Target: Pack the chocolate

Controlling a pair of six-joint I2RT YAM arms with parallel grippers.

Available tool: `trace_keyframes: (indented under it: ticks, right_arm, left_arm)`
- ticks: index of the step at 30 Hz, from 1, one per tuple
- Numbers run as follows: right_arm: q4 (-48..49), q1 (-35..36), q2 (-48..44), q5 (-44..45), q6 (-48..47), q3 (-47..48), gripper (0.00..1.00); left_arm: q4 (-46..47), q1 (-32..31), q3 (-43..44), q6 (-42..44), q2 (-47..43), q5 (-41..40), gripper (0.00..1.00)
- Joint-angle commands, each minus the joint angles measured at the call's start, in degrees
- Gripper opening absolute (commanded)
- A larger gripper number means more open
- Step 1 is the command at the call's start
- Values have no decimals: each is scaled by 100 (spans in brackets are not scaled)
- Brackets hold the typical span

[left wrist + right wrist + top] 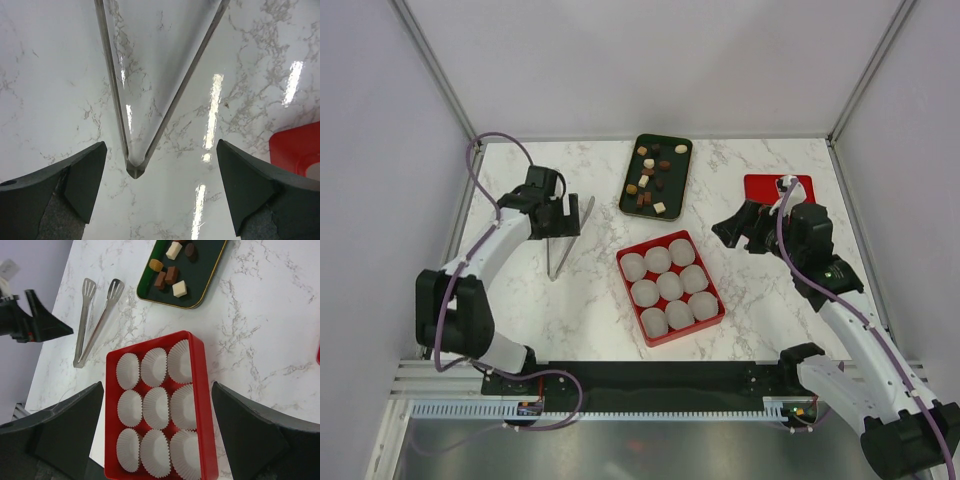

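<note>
1. The left gripper (161, 144) stands with its jaws spread wide and holds nothing. In its wrist view the closed end of a pair of metal tongs (135, 167) shows between the two dark fingers, and neither finger touches it.
2. The right gripper (157, 385) is also fully spread and empty. It hangs above the table, and the red box shows in the gap between its fingers.
3. The chocolate (171, 275) lies loose on a dark oblong tray (678, 175) at the far middle of the table. The pieces are dark brown, tan and cream-white, some square and some rounded. They are scattered along the tray and mostly apart from one another.
4. Neither gripper is near the chocolate. The left one is to the tray's left and the right one to its right.
5. Just on the near side of the tray sits the red box (623, 283), turned at a slight angle. It holds nine white pleated paper cups (156, 407) in three rows of three, and every cup is empty.
6. The tongs lie flat on the marble left of the box. Their slotted ends point toward the far side and their arms are splayed.
7. A flat red piece (765, 188) lies at the far right, partly hidden behind the right arm.
8. Everything rests on a white marble-patterned table (580, 310).
</note>
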Motion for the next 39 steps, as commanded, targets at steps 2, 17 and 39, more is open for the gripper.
trace_keyframes:
  ticks: [2,17,39]
  right_arm:
    - [271,-11,-140,-391,-84,-28,98]
    - [271,-11,-140,-505,-172,-45,98]
    - [332,-11,-87,-558,-181,-45,98]
  left_arm:
    - [-168,65,474,277,587,-27,99]
    - [-142,487,782,664,1853,588,93]
    - [7,469,721,629,2320,264,85]
